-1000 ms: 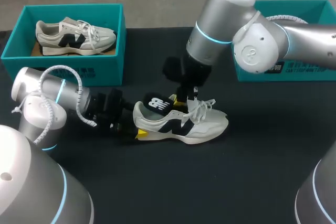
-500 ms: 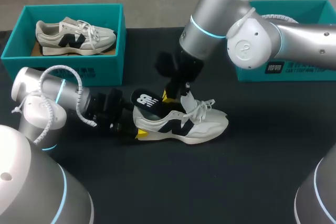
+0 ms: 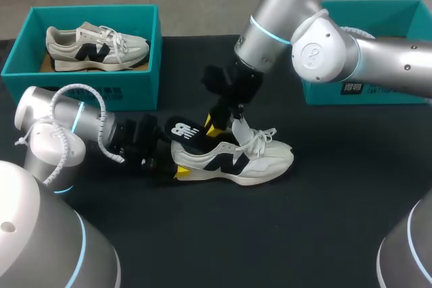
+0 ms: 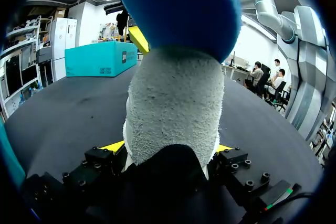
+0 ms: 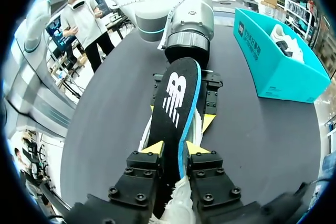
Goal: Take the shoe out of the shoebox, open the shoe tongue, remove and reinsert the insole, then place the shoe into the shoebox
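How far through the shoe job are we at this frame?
Done: the shoe lies on the table, with its tongue pulled up. In hand: the left hand clamps the shoe's heel while the right hand pinches the insole, raised partly out of the shoe. Left: pull the insole free, reinsert it, and box the shoe.

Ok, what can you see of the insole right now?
The insole is black on top with a white logo and a blue edge. It looks like foam and curves slightly. It sits partly out of the white shoe, with its heel end raised and tilted up over the shoe's heel. The right gripper pinches its forward part between both yellow-tipped fingers, and the front end past them is hidden.
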`<state>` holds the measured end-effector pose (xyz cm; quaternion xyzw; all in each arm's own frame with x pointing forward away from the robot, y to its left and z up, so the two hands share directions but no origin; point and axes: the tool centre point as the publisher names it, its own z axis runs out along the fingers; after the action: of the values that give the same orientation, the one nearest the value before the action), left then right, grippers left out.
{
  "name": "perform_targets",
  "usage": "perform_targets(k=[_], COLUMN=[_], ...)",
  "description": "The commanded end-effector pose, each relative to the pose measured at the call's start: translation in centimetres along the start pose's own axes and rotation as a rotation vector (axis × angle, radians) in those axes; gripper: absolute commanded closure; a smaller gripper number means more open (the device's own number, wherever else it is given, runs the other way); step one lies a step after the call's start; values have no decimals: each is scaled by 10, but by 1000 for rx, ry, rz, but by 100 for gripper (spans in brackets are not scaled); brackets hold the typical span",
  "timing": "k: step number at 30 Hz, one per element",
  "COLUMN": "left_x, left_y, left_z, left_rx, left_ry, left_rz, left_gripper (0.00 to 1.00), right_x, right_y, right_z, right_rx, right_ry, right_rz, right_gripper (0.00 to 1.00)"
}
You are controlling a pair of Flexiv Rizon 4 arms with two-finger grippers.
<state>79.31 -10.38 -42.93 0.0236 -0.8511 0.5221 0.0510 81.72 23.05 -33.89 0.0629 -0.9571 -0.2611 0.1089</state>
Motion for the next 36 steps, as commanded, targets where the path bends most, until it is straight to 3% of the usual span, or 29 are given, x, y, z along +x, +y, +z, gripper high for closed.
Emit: perform_targets(k=[1,10,15,25,36], left_x=[1,1,1,1,1], left_y=[3,3,3,3,3], left_z=[2,2,2,2,2], left_rx=[-3,-3,-3,-3,-3], left_ry=[1,1,1,1,1], left_rz=[0,0,0,0,0], left_gripper=[100,100,100,100,100], right_x=[-5,-7,-5,-4,-8], right_y=[-3,-8,-9,-2,20], right_z=[3,9,12,8,-10], right_rx=[-14,5,9,-5,-91], right_ry=[23,82,97,109,84], right_rz=[-3,-20,-24,-33,-6], right_gripper=[71,74,100,100,100])
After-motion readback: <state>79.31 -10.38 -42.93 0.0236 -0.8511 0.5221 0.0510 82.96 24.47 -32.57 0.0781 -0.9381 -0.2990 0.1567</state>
